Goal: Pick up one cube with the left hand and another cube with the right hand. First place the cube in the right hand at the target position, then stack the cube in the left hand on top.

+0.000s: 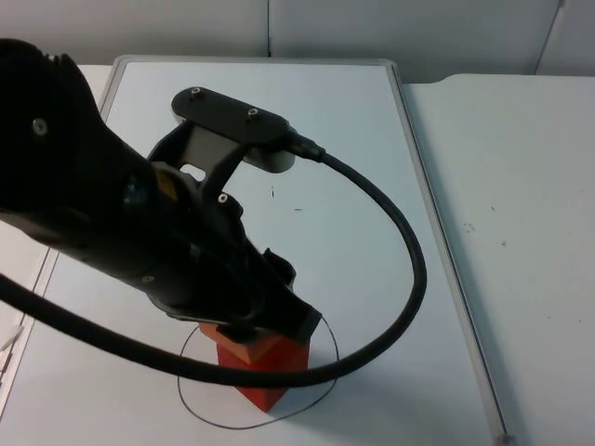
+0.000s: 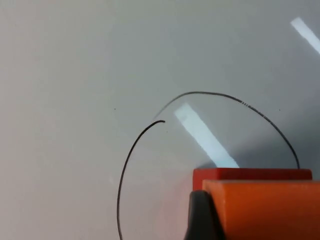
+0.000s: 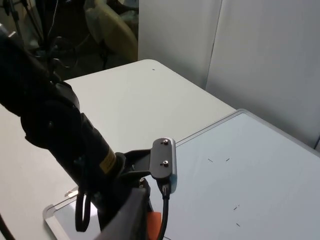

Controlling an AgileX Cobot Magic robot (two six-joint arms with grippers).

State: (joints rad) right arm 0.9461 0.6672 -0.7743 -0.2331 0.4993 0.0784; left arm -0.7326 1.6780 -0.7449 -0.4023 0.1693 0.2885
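Note:
A red cube (image 1: 277, 379) stands inside a hand-drawn black circle (image 1: 183, 372) near the front of the whiteboard. An orange cube (image 1: 247, 351) rests right on top of it, partly under my left gripper (image 1: 256, 330), which is shut on it. In the left wrist view the orange cube (image 2: 265, 210) sits against a black fingertip (image 2: 200, 220), with the red cube's top edge (image 2: 250, 173) just behind and the circle line (image 2: 126, 162) curving round both. My right gripper (image 3: 125, 220) waits high up and well away, looking at the left arm and a sliver of the orange cube (image 3: 155, 222).
The whiteboard has a grey rim (image 1: 437, 232) and lies on the white table (image 1: 521, 204). The bulky left arm (image 1: 102, 204) and its cable loop (image 1: 409, 279) hang over the board's left and middle.

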